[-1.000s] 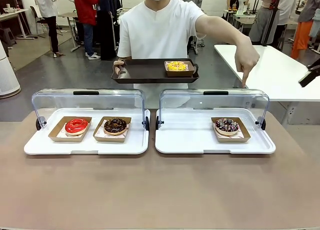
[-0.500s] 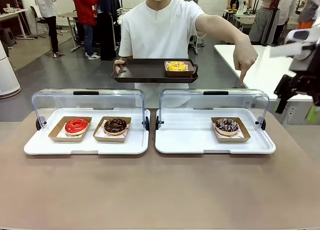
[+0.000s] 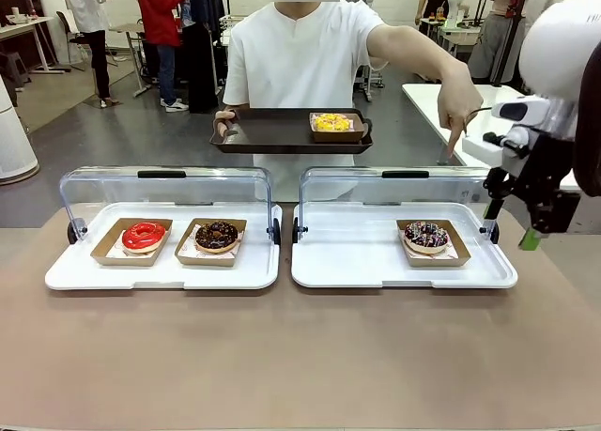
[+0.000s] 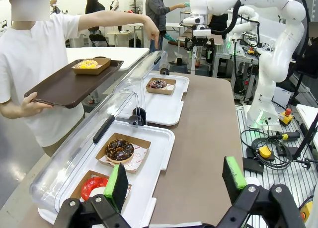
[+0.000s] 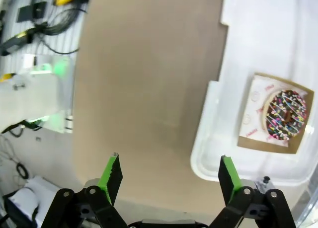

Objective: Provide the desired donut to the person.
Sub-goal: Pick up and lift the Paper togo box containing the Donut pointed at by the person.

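The person (image 3: 300, 55) stands across the table and holds a brown tray (image 3: 268, 135) bearing a yellow donut (image 3: 331, 123) in a box. The other hand (image 3: 458, 107) points a finger down over the sprinkled chocolate donut (image 3: 426, 235) on the right white tray (image 3: 347, 262). My right gripper (image 3: 512, 226) hangs open above that tray's right end, to the right of the sprinkled donut (image 5: 285, 114). In its own view the right gripper (image 5: 169, 173) is over bare table beside the tray. My left gripper (image 4: 175, 181) is open, off the left tray's end.
The left white tray (image 3: 164, 273) holds a red donut (image 3: 143, 235) and a chocolate donut (image 3: 217, 235). Clear lids (image 3: 164, 192) stand raised behind both trays. A white table (image 3: 526, 140) stands at the far right. Cables and gear (image 4: 268, 148) lie beside the table.
My right arm has swung in from the right edge and come down to the right end of the right tray. The person's pointing hand and the tray have stayed put.
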### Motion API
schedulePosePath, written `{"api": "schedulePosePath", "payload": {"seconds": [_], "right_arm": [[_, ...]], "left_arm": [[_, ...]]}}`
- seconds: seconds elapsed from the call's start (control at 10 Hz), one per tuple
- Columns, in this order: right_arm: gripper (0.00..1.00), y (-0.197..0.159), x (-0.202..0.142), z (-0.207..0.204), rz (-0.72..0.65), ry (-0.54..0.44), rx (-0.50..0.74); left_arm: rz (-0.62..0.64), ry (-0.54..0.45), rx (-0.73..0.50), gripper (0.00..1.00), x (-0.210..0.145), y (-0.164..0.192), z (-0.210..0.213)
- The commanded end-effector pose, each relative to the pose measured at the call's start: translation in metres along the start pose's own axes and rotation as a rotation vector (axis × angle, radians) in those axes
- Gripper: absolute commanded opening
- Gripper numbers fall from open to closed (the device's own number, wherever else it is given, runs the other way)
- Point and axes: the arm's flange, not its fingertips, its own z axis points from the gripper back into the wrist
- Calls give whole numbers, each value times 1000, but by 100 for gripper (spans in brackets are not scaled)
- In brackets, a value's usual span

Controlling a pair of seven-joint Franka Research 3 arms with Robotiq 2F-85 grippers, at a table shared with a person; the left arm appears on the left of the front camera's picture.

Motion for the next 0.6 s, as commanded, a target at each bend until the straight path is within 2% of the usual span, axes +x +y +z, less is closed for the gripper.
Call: {"api": "schedulePosePath", "payload": {"seconds": [0.0, 0.1, 0.3, 0.4, 0.5], "right_arm": [[100, -8, -4, -26, -36, 53, -92], [100, -13, -6, -30, -28, 53, -124], [100, -12, -9, -29, 40, -28, -129], [100, -14, -7, -26, -10, 23, -114], [100, -14, -7, -26, -10, 23, -114]], "left_arm": [[-5, -7, -2, 100, 1, -1, 1], [-5, -7, -2, 100, 1, -1, 1], [-5, -7, -2, 100, 1, -1, 1], [-5, -7, -2, 100, 1, -1, 1], [-5, -7, -2, 100, 1, -1, 1]]}}
